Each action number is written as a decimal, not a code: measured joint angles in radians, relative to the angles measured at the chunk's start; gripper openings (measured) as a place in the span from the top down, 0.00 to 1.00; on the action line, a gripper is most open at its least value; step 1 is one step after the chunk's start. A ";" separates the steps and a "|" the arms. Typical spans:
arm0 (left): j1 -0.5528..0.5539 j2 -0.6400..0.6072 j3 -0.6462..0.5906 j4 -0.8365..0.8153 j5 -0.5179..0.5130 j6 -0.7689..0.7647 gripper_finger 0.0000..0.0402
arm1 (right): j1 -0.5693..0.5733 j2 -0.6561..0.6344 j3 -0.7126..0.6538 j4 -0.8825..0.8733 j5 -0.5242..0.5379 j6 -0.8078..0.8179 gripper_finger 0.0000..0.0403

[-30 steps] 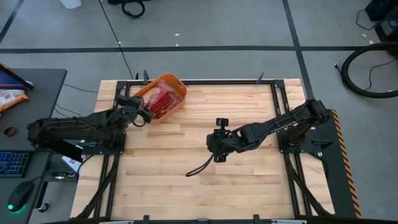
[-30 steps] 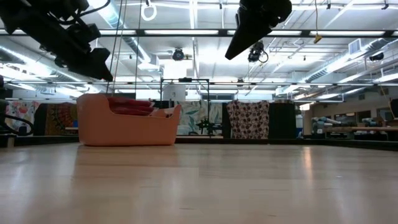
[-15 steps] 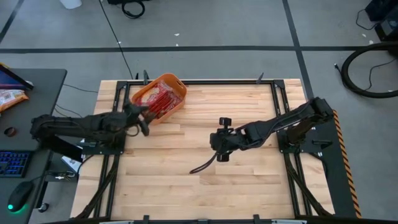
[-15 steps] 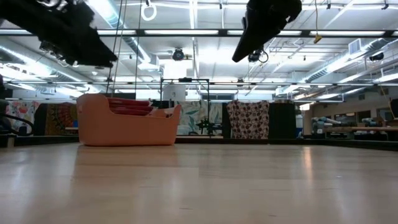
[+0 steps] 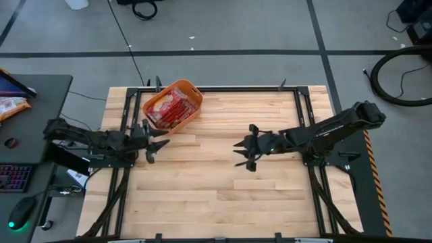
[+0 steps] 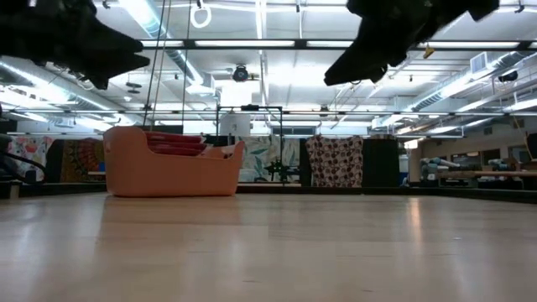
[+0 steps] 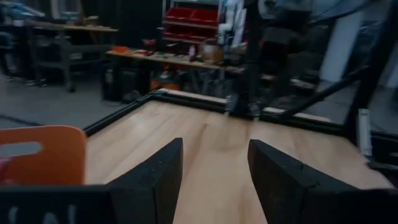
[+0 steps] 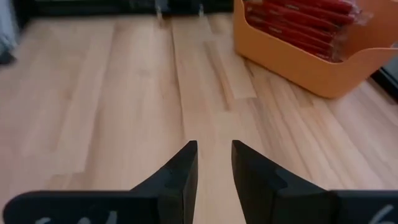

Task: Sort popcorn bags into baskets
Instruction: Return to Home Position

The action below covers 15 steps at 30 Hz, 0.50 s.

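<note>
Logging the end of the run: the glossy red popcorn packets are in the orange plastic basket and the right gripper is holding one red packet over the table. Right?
Not quite. The right gripper is open and holds nothing over the wooden table; the right wrist view shows its jaws apart with only bare boards between them. The glossy red popcorn packets are indeed in the orange plastic basket.

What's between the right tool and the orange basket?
Only bare tabletop lies between the right tool and the orange basket, seen in the high view.
</note>
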 joint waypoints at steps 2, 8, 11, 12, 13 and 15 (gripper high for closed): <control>-0.005 -0.022 -0.023 0.016 0.011 0.009 0.55 | -0.021 -0.047 -0.071 0.071 -0.032 0.005 0.75; -0.003 -0.122 -0.071 0.032 0.008 0.019 0.59 | -0.083 -0.213 -0.253 0.209 -0.067 0.041 0.75; -0.003 -0.172 -0.076 0.022 0.013 0.039 0.61 | -0.095 -0.303 -0.317 0.214 -0.071 0.068 0.75; -0.003 -0.189 -0.076 0.020 0.013 0.045 0.62 | -0.096 -0.331 -0.334 0.217 -0.067 0.076 0.75; -0.003 -0.204 -0.076 0.015 0.013 0.053 0.62 | -0.095 -0.360 -0.353 0.217 -0.058 0.080 0.75; -0.003 -0.226 -0.075 -0.007 0.013 0.055 0.63 | -0.095 -0.416 -0.394 0.228 -0.046 0.085 0.75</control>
